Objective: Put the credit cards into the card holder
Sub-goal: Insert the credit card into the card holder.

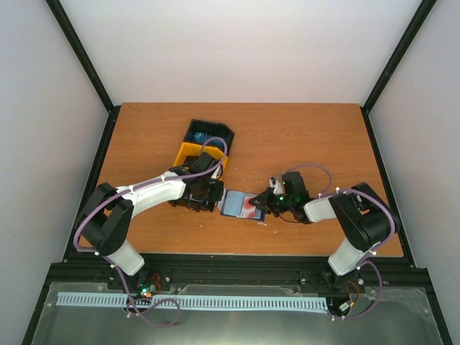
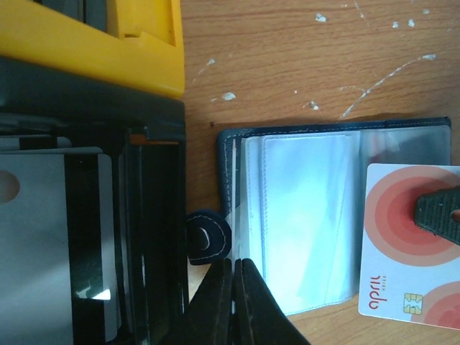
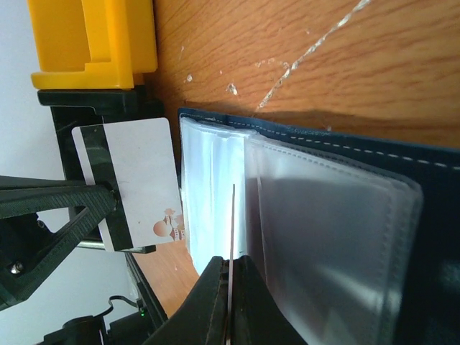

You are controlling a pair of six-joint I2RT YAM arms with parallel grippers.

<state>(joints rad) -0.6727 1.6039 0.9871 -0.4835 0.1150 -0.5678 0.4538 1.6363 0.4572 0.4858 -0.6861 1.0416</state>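
Right wrist: right gripper point(image 3: 231, 262) clamping thin white plastic card point(image 3: 233, 215), left gripper point(image 2: 236, 262) closed; card could snag clear sleeves point(image 3: 323, 237) of navy folding wallet point(image 3: 438, 237) at twelve o'clock.

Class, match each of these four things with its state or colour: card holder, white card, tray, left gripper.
Things
1. card holder
2. white card
3. tray
4. left gripper

States
A. yellow and black
B. shut, beside the holder
C. lying open on the table
D. pinched in the right gripper

Pairs: 1-C, 2-D, 3-A, 4-B
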